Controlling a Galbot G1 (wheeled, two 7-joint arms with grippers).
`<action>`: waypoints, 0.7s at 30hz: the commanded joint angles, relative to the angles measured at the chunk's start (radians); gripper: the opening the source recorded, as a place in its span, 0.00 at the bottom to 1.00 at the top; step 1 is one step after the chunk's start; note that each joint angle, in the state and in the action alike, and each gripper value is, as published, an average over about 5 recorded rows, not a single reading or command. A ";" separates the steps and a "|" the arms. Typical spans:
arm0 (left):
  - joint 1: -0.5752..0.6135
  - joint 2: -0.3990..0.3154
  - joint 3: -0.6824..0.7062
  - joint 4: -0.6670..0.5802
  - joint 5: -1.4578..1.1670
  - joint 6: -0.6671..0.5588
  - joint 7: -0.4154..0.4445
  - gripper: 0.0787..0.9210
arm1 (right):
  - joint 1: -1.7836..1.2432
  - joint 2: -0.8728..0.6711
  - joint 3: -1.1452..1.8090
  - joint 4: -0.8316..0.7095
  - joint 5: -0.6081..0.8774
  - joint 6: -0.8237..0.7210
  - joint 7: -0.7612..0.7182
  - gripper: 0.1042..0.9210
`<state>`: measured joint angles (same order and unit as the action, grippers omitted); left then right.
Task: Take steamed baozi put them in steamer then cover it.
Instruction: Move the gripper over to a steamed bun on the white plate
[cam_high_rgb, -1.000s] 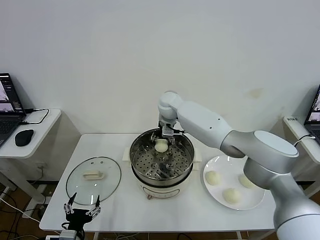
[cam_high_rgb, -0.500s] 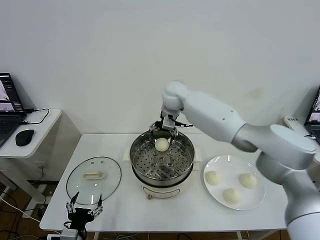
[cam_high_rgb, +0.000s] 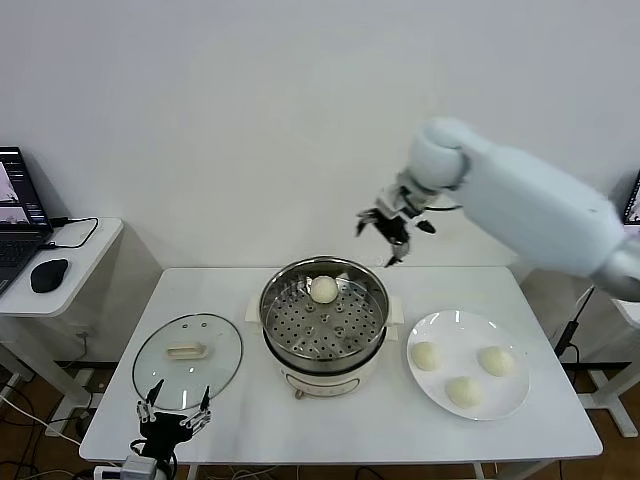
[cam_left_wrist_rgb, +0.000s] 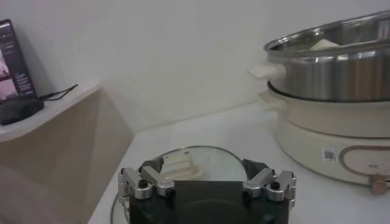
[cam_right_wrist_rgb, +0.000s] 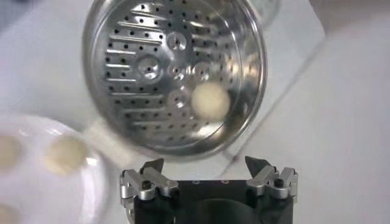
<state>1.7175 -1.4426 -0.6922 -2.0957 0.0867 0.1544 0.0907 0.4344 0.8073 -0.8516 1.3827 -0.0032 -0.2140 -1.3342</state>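
Note:
The steamer (cam_high_rgb: 323, 325) stands mid-table, a steel pot on a cream base. One baozi (cam_high_rgb: 323, 290) lies on its perforated tray at the far side; it also shows in the right wrist view (cam_right_wrist_rgb: 210, 100). Three more baozi (cam_high_rgb: 427, 355) (cam_high_rgb: 495, 361) (cam_high_rgb: 463, 391) lie on the white plate (cam_high_rgb: 440, 325) to the right. My right gripper (cam_high_rgb: 392, 230) is open and empty, raised above and to the right of the pot, by the wall. My left gripper (cam_high_rgb: 172, 424) is open and empty at the table's front left edge, just before the glass lid (cam_high_rgb: 187, 360).
A side table at far left holds a laptop (cam_high_rgb: 18, 215) and a black mouse (cam_high_rgb: 48, 274). The lid also shows in the left wrist view (cam_left_wrist_rgb: 183, 167), with the steamer (cam_left_wrist_rgb: 335, 91) beyond it. Another laptop edge shows at far right.
My right gripper has let go of the baozi on the tray, lifted out of the pot and swung up and to the right. The left arm has hardly moved.

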 joint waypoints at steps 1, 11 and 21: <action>0.022 0.001 0.008 -0.028 0.003 0.003 -0.001 0.88 | -0.100 -0.290 0.059 0.159 0.059 -0.335 -0.036 0.88; 0.055 -0.005 0.011 -0.044 0.011 0.001 -0.007 0.88 | -0.387 -0.323 0.209 0.194 -0.065 -0.294 -0.016 0.88; 0.058 -0.008 0.016 -0.038 0.015 0.003 0.000 0.88 | -0.601 -0.234 0.303 0.164 -0.135 -0.285 0.076 0.88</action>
<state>1.7724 -1.4509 -0.6764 -2.1328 0.1005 0.1552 0.0890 0.0211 0.5705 -0.6313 1.5360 -0.0881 -0.4624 -1.3042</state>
